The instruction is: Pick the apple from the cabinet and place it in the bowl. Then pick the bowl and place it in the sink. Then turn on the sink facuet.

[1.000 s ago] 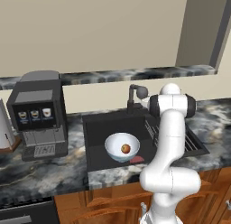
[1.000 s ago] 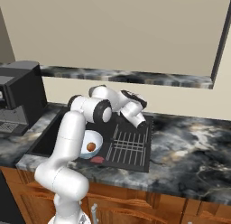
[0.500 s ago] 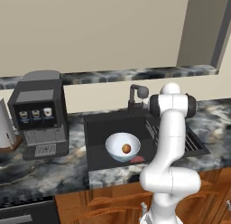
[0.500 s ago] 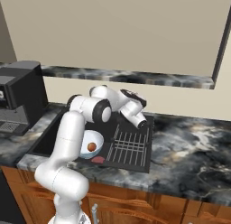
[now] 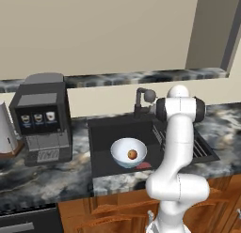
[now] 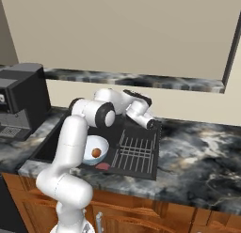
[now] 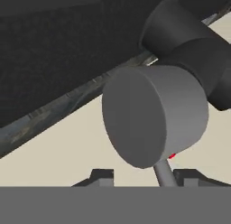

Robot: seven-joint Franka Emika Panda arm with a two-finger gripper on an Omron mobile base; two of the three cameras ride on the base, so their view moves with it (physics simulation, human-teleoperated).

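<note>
The apple (image 5: 132, 154) sits inside the bowl (image 5: 121, 147), and the bowl rests on the floor of the sink (image 5: 108, 133), toward its 6 o'clock edge in the left base view. Both were put there for the task's first two steps, so I judge only the tap is left.

I have brought my pincer (image 7: 143, 179) close up to the sink faucet (image 5: 142, 99), which stands at the basin's 12 o'clock rim. My hand view has its rounded grey head (image 7: 153, 115) looming just above my fingertips (image 7: 103, 177), with a thin grey lever (image 7: 164, 172) dropping from it between them. The fingers stand apart, one on each side of that lever, released and gripping nothing, though so little of them shows that I hedge on how wide.

The faucet's dark neck (image 7: 189, 56) runs from 1 o'clock down to the head in my hand view, its long axis slanting. From the base views it rises upright and arches forward over the basin.
</note>
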